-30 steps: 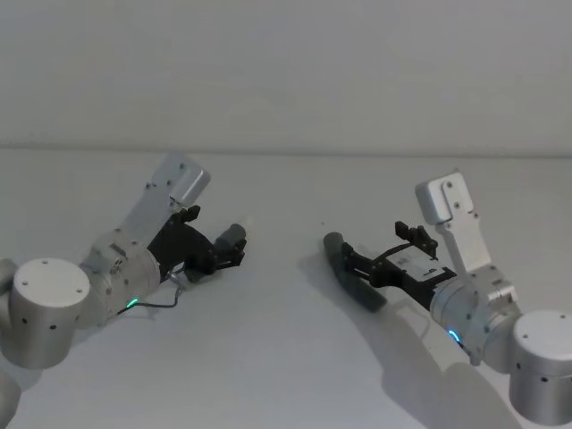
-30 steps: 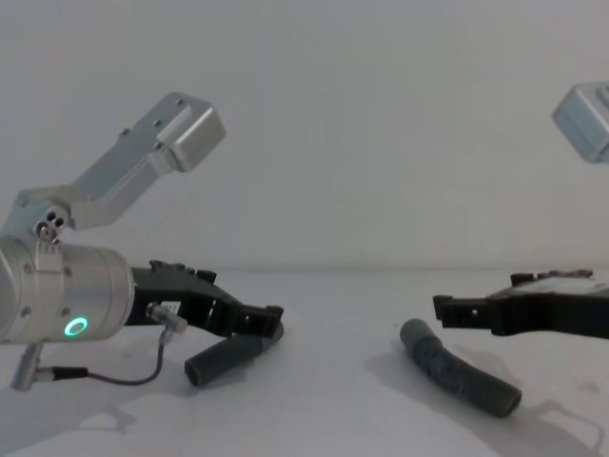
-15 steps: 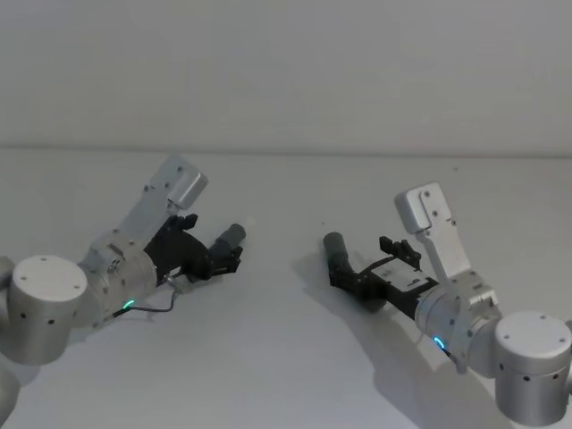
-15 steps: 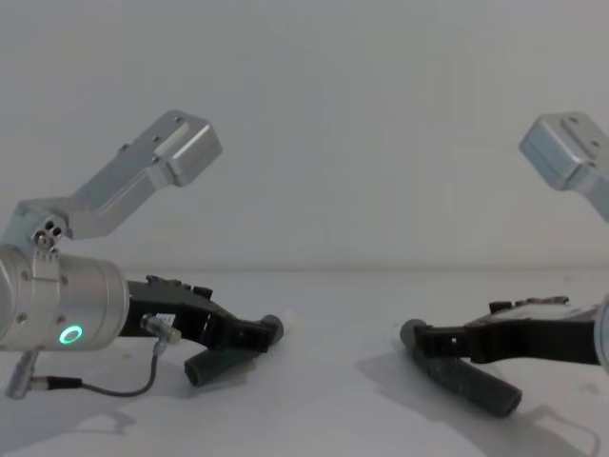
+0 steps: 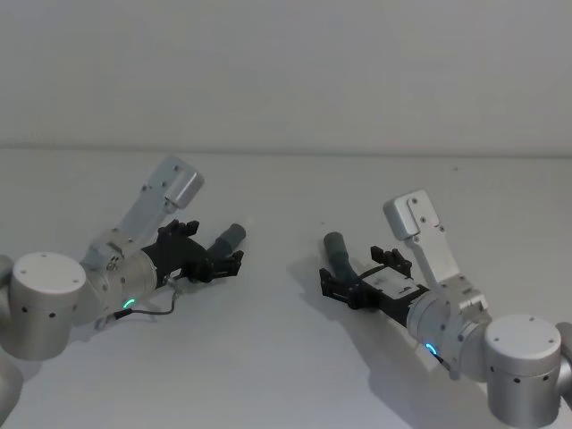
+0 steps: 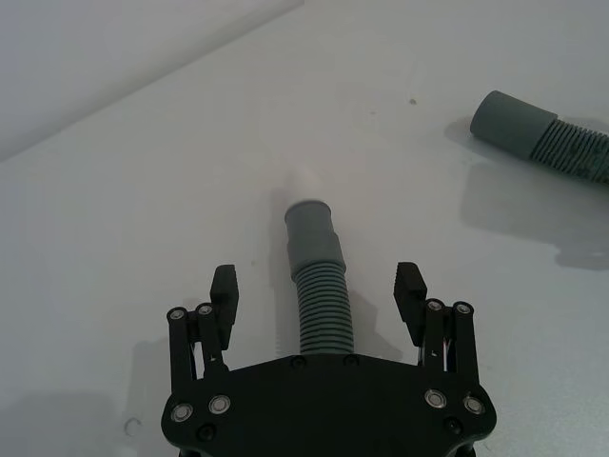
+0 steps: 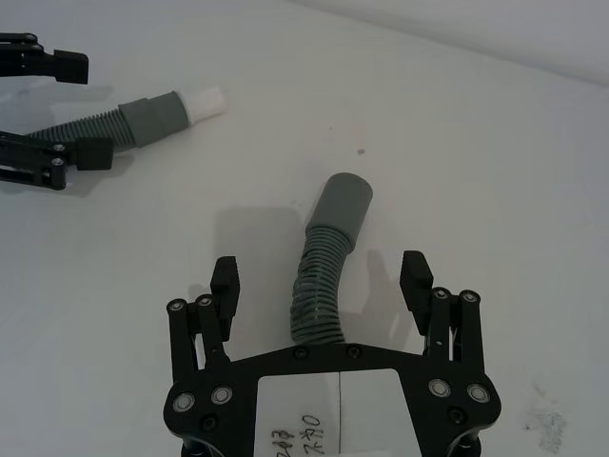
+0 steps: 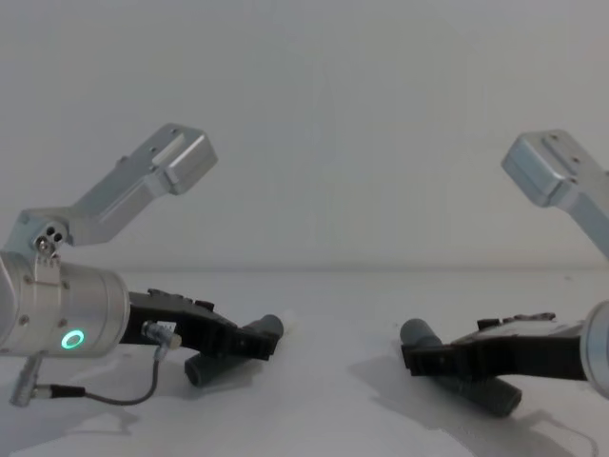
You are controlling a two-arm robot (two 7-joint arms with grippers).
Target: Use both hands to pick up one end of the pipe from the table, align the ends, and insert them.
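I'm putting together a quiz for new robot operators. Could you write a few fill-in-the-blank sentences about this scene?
The left gripper is ___, straddling the straight hose.
The straight hose ends in a ___ tip.
The right gripper straddles the second hose, whose shape is ___.
Missing words: open; grey; curved.

Near end of straight hose [image 6: 320, 307] under left claw [image 6: 317, 282], of curved hose [image 7: 320, 295] under right claw [image 7: 320, 270]
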